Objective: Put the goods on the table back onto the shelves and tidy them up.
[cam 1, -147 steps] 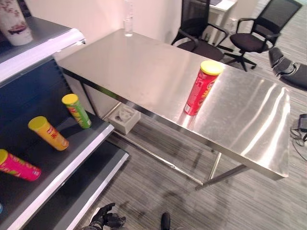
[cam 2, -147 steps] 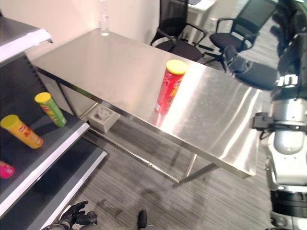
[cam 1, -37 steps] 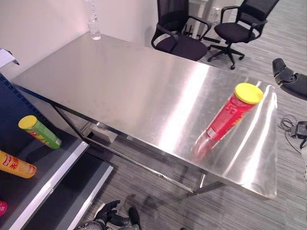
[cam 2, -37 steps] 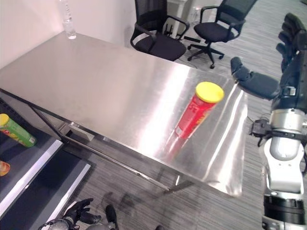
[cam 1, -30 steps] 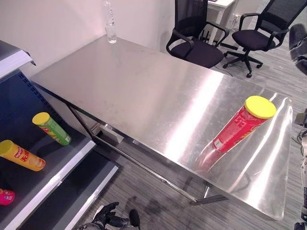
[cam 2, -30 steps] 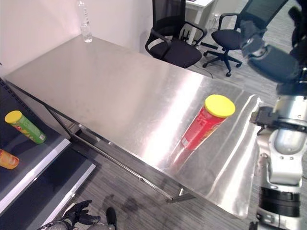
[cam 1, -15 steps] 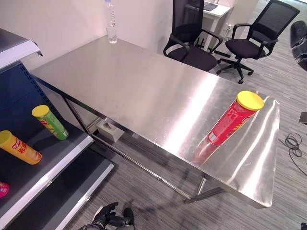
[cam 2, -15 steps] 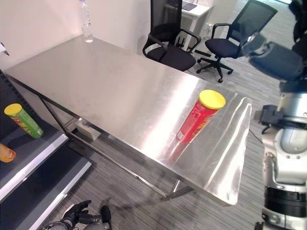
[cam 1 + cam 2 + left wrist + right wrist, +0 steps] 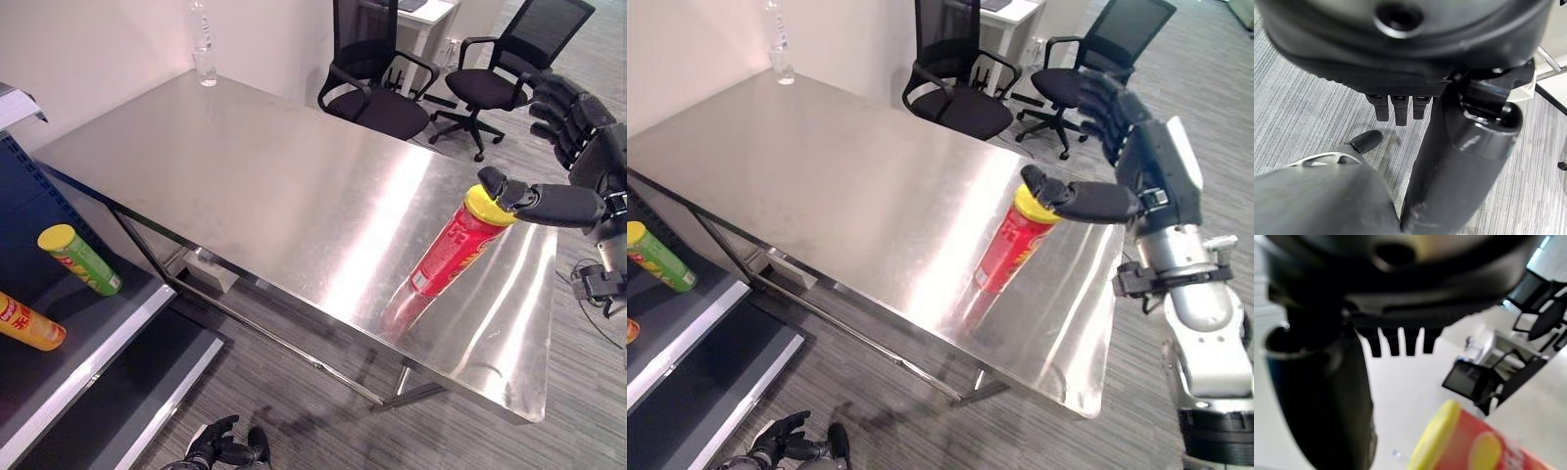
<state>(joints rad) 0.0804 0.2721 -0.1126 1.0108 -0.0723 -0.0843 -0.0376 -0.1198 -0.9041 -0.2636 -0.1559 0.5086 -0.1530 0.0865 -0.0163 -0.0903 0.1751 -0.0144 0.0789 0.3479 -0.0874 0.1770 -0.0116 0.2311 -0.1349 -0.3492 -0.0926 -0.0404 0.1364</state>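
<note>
Steel bench, flat and reflective, beside a dark shelf. Two black office chairs stand beyond the bench. Red cylindrical can with yellow lid stands upright near the bench's right end, long axis vertical. Right hand is open, fingers spread wide above and behind the can, thumb at its lid. Green can and yellow can stand on the shelf. Left hand hangs low near the floor, fingers loosely curled, holding nothing. A clear bottle stands at the bench's far corner.

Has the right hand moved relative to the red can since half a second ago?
Yes. The right hand has come in toward the red can; its thumb now lies over the yellow lid, fingers open.
</note>
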